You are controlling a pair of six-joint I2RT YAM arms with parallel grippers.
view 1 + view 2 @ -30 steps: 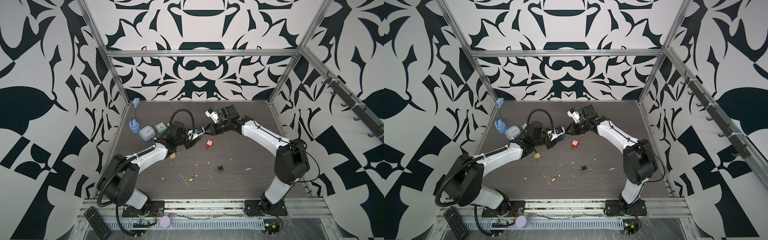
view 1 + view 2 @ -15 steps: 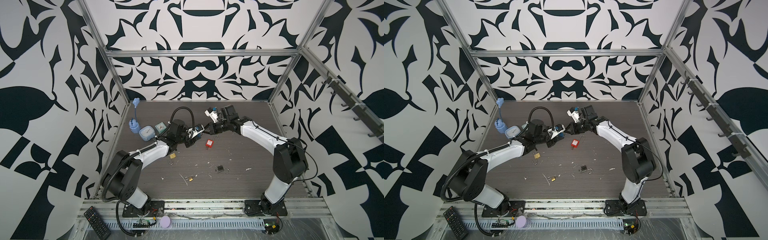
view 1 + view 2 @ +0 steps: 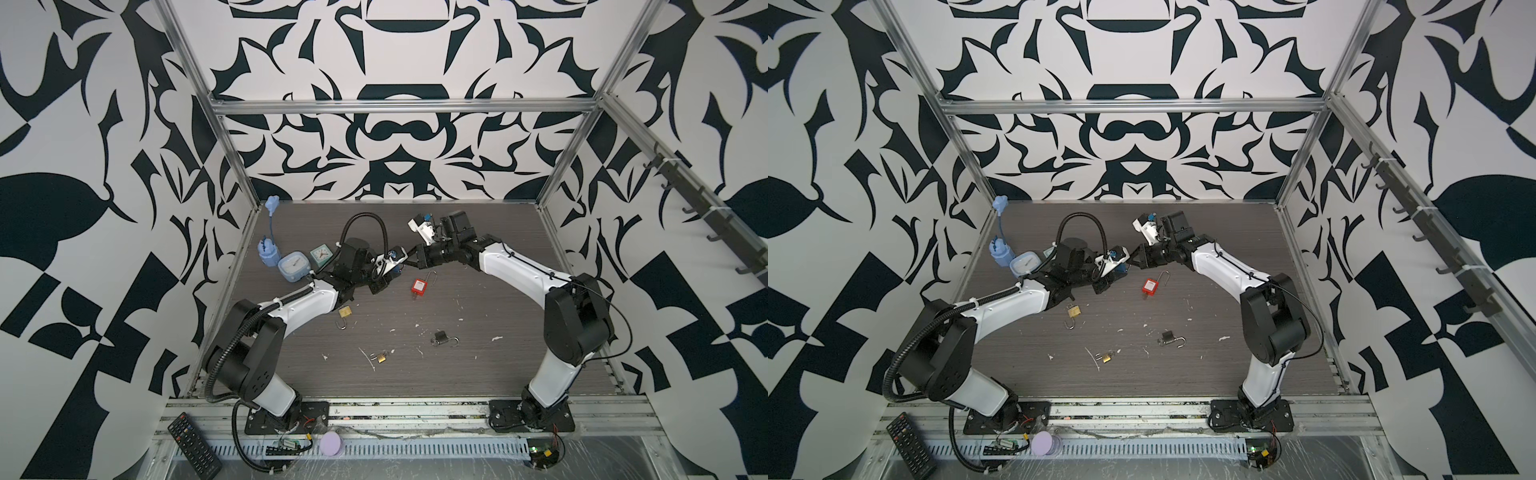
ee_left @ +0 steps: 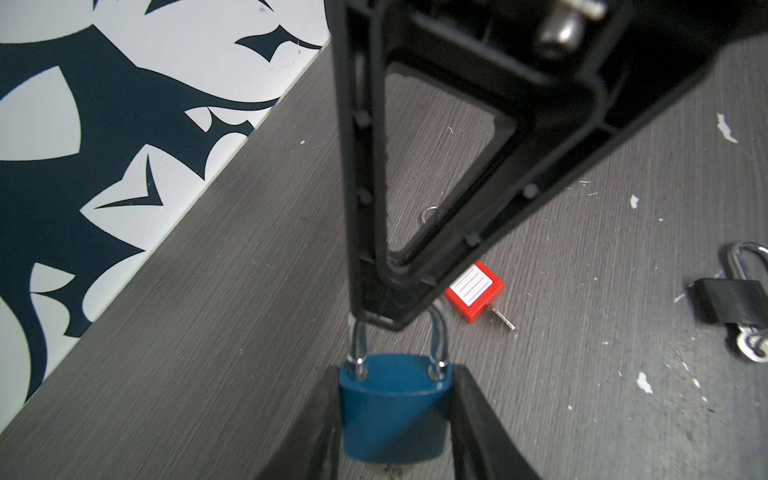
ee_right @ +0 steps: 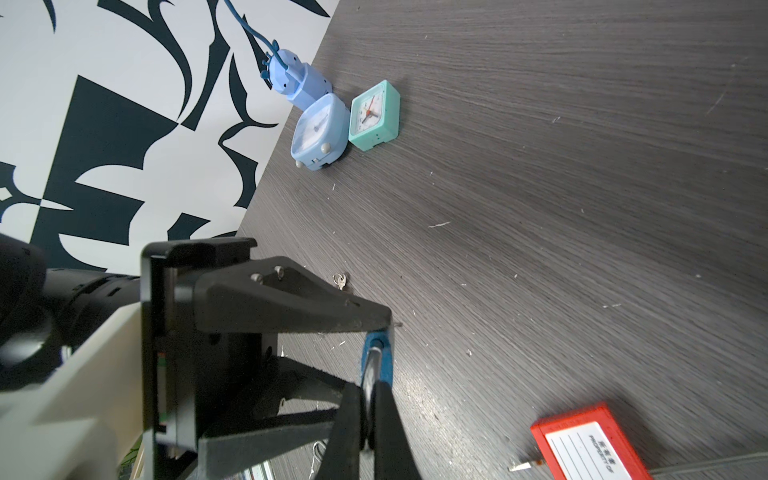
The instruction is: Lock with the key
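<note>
A blue padlock (image 4: 392, 411) is held off the table between both grippers. My left gripper (image 4: 395, 374) is shut on the padlock's body, with one finger against each side. The right gripper (image 5: 368, 399) is shut on the padlock's silver shackle (image 4: 438, 336), which looks pushed down into the body. In both top views the left gripper (image 3: 390, 272) and the right gripper (image 3: 409, 259) meet tip to tip at mid-table. A pale metal stub (image 4: 390, 476) pokes from the padlock's underside; I cannot tell whether it is the key. A small key (image 5: 340, 281) is in a brass padlock on the table.
On the table lie a red padlock (image 3: 419, 286) with its key in, a brass padlock (image 3: 345, 311), a black padlock (image 3: 440, 336) and a small brass padlock (image 3: 381, 356). Two small clocks (image 3: 293, 266) (image 3: 320, 254) and a blue toy-like lamp stand by the left wall.
Both grippers keep their hold on the blue padlock. The joined pair has shifted only slightly.
</note>
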